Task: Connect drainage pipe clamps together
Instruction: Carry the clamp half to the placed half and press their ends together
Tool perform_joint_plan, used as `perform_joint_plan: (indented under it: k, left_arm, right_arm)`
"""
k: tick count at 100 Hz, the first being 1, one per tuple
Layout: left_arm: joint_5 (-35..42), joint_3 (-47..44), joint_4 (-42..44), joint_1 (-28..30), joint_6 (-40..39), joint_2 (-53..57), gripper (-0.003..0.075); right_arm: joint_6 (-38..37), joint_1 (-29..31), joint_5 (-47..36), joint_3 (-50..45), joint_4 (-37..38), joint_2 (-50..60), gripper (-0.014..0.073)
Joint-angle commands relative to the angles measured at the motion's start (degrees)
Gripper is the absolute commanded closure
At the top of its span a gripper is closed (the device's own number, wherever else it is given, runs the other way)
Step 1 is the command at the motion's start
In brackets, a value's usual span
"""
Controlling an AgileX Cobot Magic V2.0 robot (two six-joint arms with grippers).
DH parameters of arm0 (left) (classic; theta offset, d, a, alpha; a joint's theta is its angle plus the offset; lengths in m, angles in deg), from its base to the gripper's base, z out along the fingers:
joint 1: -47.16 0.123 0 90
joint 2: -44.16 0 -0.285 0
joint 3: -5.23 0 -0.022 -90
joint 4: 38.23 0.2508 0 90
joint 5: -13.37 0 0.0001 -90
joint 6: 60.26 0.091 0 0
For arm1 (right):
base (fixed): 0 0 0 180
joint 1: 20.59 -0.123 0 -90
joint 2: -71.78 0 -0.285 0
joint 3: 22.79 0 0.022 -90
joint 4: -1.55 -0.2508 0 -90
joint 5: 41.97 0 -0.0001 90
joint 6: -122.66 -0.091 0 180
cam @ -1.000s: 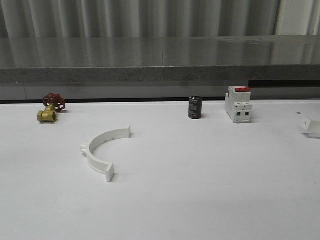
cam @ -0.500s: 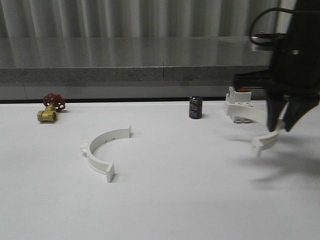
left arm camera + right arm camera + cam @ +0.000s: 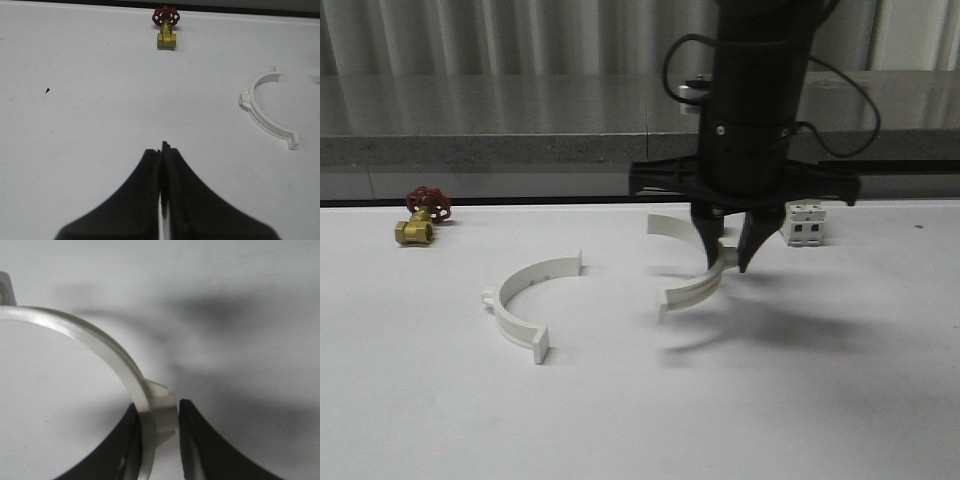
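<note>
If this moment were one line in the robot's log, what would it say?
right gripper: shut on held clamp half, above table | left gripper: shut, empty | other clamp half: lying on table

Black cylindrical right arm (image 3: 752, 120) w/ looped black cables; both claws matte black, tapered fingers (image 3: 145, 200).

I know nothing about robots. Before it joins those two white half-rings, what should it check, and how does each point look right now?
1. Right tool holds the carried half-ring at its ear: ok.
2. Carried half-ring is off the table: ok, its shadow lies below.
3. Resting half-ring lies flat, untouched: ok.
4. The two open sides face each other: ok.
5. End tabs line up: cannot tell.
6. Left tool is shut, away from the rings: ok.
</note>
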State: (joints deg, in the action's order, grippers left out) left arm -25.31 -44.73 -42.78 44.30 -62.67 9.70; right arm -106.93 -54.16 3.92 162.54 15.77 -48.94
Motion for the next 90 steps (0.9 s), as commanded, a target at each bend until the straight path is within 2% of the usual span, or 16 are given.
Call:
perform_joint_plan:
  k: [1, 36, 90]
  left_arm:
    - [3.8, 1.6, -0.7, 0.0, 0.0, -0.2, 0.0741]
    - [3.8, 1.6, -0.7, 0.0, 0.0, -0.2, 0.0741]
    - [3.8, 1.6, -0.7, 0.0, 0.0, -0.2, 0.0741]
  right_arm:
    - [-1.0, -1.5, 0.1, 4.2, 1.4, 0.6, 0.0514]
    - [-3.7, -5.1, 2.0, 10.5, 2.5, -4.8, 0.0514]
    - [-8.0, -5.8, 1.4, 11.3, 2.5, -6.7, 0.0514]
